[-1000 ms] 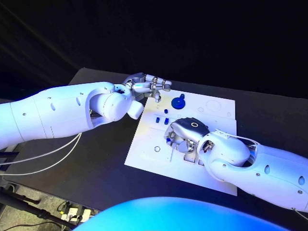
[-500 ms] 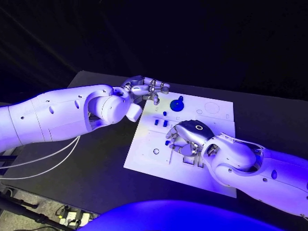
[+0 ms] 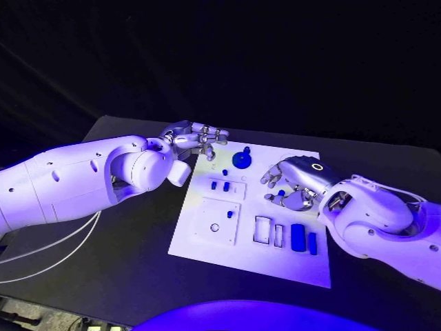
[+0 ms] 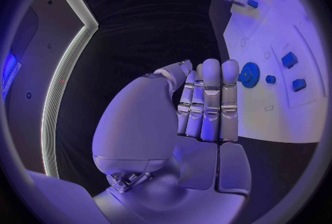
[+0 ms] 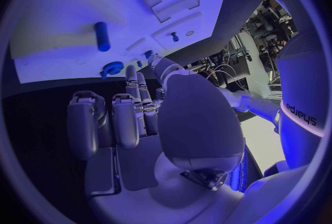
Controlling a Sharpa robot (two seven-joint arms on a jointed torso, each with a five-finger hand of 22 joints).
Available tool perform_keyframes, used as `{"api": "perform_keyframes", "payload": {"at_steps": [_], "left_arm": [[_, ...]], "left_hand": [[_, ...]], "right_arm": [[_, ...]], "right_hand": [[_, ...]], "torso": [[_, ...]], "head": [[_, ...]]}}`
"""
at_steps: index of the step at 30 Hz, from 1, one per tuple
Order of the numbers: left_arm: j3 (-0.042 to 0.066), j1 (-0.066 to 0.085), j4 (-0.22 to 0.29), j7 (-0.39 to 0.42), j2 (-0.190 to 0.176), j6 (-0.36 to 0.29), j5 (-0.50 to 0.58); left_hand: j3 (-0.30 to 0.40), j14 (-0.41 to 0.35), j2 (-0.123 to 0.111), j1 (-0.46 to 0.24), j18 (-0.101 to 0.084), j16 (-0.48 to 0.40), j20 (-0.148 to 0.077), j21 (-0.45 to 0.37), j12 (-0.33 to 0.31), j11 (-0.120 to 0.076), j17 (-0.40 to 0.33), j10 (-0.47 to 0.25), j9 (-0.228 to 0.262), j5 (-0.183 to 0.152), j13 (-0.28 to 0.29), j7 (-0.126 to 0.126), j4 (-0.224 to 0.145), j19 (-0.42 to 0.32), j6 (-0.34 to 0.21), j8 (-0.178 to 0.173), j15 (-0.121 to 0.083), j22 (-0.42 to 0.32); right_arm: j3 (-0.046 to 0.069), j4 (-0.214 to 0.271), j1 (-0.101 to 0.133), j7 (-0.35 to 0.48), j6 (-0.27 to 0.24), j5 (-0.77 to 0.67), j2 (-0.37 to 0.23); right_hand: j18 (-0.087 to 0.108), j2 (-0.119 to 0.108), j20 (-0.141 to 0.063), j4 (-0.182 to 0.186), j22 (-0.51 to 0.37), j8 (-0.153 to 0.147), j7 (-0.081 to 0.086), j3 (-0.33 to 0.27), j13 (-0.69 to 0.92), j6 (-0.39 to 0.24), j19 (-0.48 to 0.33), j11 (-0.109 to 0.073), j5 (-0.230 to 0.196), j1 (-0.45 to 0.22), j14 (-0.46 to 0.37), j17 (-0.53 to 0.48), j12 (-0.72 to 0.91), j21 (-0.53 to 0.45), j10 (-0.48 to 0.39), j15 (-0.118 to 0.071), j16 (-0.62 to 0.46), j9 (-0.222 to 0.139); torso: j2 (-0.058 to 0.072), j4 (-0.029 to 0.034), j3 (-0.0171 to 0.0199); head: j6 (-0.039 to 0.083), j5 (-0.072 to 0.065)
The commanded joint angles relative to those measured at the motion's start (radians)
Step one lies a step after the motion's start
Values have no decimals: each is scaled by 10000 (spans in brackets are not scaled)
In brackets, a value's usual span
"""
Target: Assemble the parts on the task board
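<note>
Now, left hand: the left hand [image 3: 193, 136] hovers at the far left corner of the task board [image 3: 216, 241]; its fingers [image 4: 209, 103] lie straight and close together, holding nothing, with a gap between them and the thumb.
Left hand, neighbours: the round blue gear part [image 3: 242, 160] stands on the board just beyond those fingertips, apart from them; in the left wrist view the same gear part [image 4: 249, 75] shows right past the fingertips, with a small round blue part [image 4: 270, 79] beside it.
Right hand: the right hand [image 3: 295, 183] hangs over the board's right half, palm down, fingers [image 3: 277, 199] curled loosely downward; whether they hold anything or touch the board I cannot tell.
Right hand, wrist view: the fingers [image 5: 126, 119] reach toward the board's edge, with nothing seen between them; a blue peg [image 5: 102, 36] lies on the board past the fingertips.
Small blue pair: two small blue blocks [image 3: 220, 185] stand side by side on the board, between the two hands and clear of both.
Long blue parts: two upright blue bars [image 3: 303, 238] lie on the board on the wrist side of the right hand's fingers, next to two outlined slots [image 3: 269, 231].
Table: the black table [image 3: 131, 262] carries the board.
</note>
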Motion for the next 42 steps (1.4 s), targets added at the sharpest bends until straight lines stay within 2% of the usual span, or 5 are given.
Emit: {"api": "perform_keyframes", "payload": {"at_steps": [1, 10, 22, 36, 42], "left_arm": [[2, 11, 10, 46, 7, 147, -8], [-13, 9, -2, 68, 8, 153, 66], [-20, 8, 11, 80, -5, 146, 110], [-20, 8, 27, 77, -29, 145, 113], [-20, 8, 31, 69, -40, 146, 113]], "left_hand": [[3, -17, 74, -6, 111, -41, 40, -33, 58, 8, -14, -55, -9, 36, 16, -6, 47, 31, -97, -48, 46, -8], [3, -17, 74, -6, 111, -41, 40, -33, 58, 8, -14, -55, -9, 36, 16, -6, 47, 31, -97, -48, 46, -8], [3, -17, 74, -6, 111, -41, 40, -33, 58, 8, -14, -55, -9, 36, 16, -6, 47, 31, -97, -48, 46, -8], [3, -17, 74, -6, 111, -41, 40, -33, 58, 8, -14, -55, -9, 36, 16, -6, 47, 31, -97, -48, 46, -8], [5, -19, 80, 4, 114, -46, 43, -46, 69, 6, -20, -65, -11, 37, 19, -8, 41, 30, -104, -47, 46, -18]], "right_arm": [[-1, -60, 177, -81, 926, 444, -230], [-8, -413, 307, 88, 1647, 182, -480], [-62, -669, 148, 146, 1932, 100, -226], [-86, -1090, -17, 184, 1641, 120, 287], [-87, -1168, -30, 148, 1654, 86, 315]], "right_hand": [[51, 14, 77, -1, 1987, 48, -45, -203, -25, 121, 167, 2, 123, -75, 576, 274, 29, -97, -142, 43, 52, 27], [104, 93, 95, -36, 1910, 9, -172, -870, -45, 49, 67, 26, 268, 39, 531, 103, 146, -361, -468, 61, -43, 16], [111, 389, 91, 8, 1903, -31, -275, -1081, -26, -43, 64, 3, 125, 179, 521, 50, 371, -410, -415, 48, -65, -7], [62, 903, -4, -26, 1992, 56, -160, -604, -64, 141, 190, -150, -417, 642, 549, 101, 683, -194, 77, -78, 1, 26], [25, 1087, -99, -134, 2062, 298, -246, -237, -8, 649, 275, -290, -532, 879, 571, 164, 881, -18, 553, -199, 62, 149]], "torso": [[-32, -33, -10], [-56, -32, -9], [-35, -40, -18], [-37, -35, -16], [-42, -47, -13]], "head": [[109, -214], [113, -432], [105, -446], [44, -419], [25, -416]]}}
